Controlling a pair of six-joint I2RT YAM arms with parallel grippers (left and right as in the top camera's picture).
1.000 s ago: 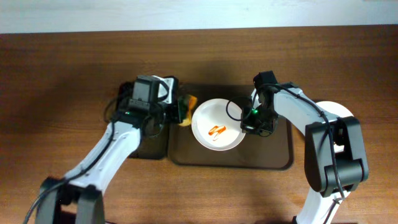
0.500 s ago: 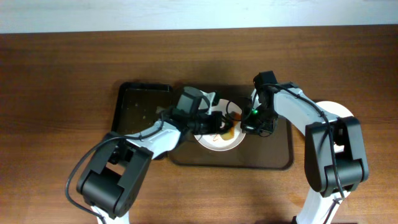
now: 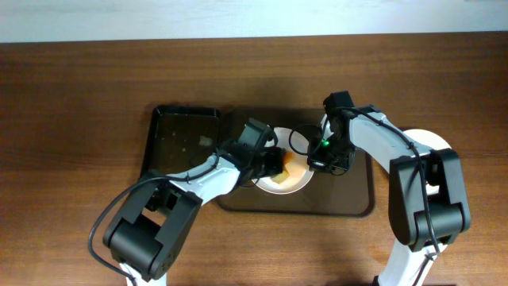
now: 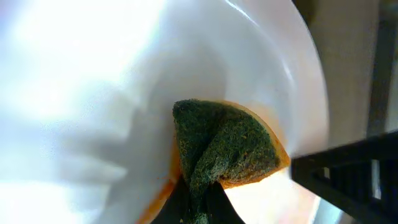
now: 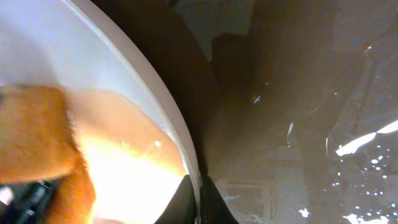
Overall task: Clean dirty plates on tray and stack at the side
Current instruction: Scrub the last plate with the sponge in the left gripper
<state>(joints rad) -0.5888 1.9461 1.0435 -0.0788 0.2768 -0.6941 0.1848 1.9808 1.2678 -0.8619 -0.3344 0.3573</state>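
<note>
A white plate [image 3: 292, 181] lies on the dark brown tray [image 3: 349, 202]. My left gripper [image 3: 275, 163] is shut on a green and orange sponge [image 4: 227, 146] and presses it on the plate's inside [image 4: 93, 74]. An orange smear shows round the sponge [image 5: 124, 118]. My right gripper [image 3: 324, 159] is shut on the plate's right rim [image 5: 158, 118], one finger on each side of it. A second white plate [image 3: 435, 143] lies on the table at the right, partly hidden by my right arm.
A black tray [image 3: 178, 135] with wet spots lies to the left of the brown tray. The brown tray's bare wet floor [image 5: 298, 112] shows right of the held plate. Wooden table [image 3: 79, 119] all around.
My left gripper has carried the sponge from the black tray's edge onto the plate and rubbed it rightwards. The orange marks have turned into a smear. My right arm has not moved.
</note>
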